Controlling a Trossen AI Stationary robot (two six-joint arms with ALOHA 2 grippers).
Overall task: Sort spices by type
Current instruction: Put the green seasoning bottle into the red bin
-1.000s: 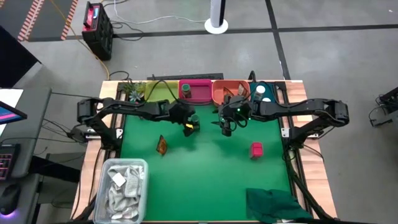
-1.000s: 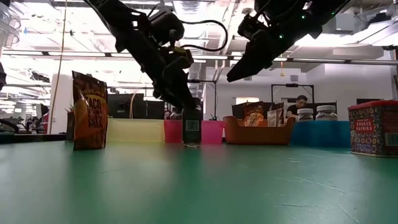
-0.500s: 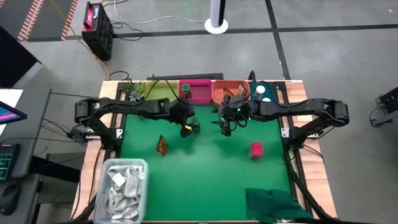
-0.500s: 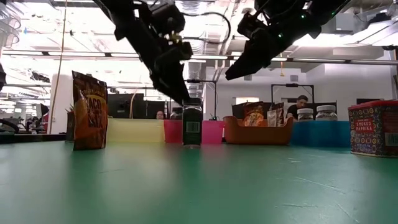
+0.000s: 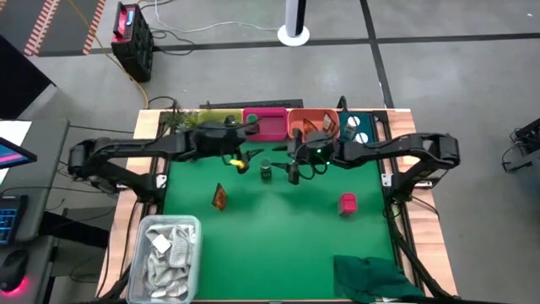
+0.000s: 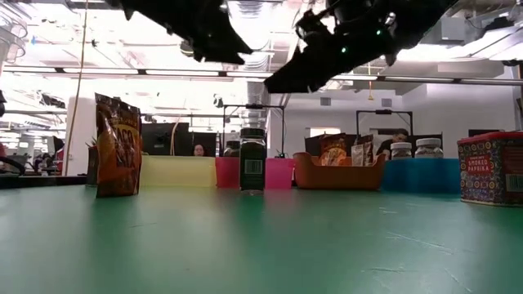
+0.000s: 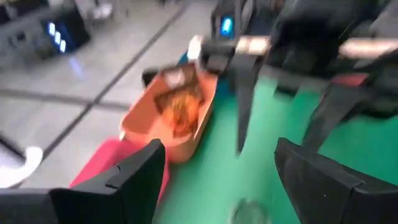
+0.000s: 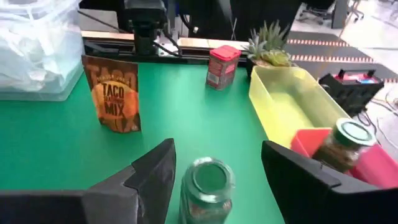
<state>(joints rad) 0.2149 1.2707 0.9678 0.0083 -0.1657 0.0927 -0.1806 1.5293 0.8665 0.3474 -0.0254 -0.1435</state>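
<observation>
A dark green jar [image 5: 266, 171] stands upright on its base on the green mat, also seen in the low view [image 6: 252, 159]. My right gripper [image 5: 293, 172] hangs open just right of it and higher. In its wrist view the fingers [image 8: 216, 155] stand on either side of the jar [image 8: 207, 183] without touching. My left gripper [image 5: 239, 160] is open, left of the jar and raised. An orange-brown packet [image 5: 218, 198] stands on the mat and a pink box [image 5: 348, 203] sits to the right. A second green jar [image 8: 342, 142] stands in the pink tray [image 5: 272, 127].
Yellow [image 5: 211, 123], orange [image 5: 305, 125] and teal [image 5: 361, 125] trays line the far edge. The orange one holds packets [image 7: 177, 109], the teal one white-capped jars [image 6: 415, 149]. A red box [image 8: 222, 65] stands by a plant. A clear tub [image 5: 164, 257] and a dark cloth [image 5: 375, 279] lie near.
My left gripper has let go of the dark green jar, risen and drawn back toward the table's left and far edge. The jar stays standing on the mat. My right gripper has moved left toward the jar.
</observation>
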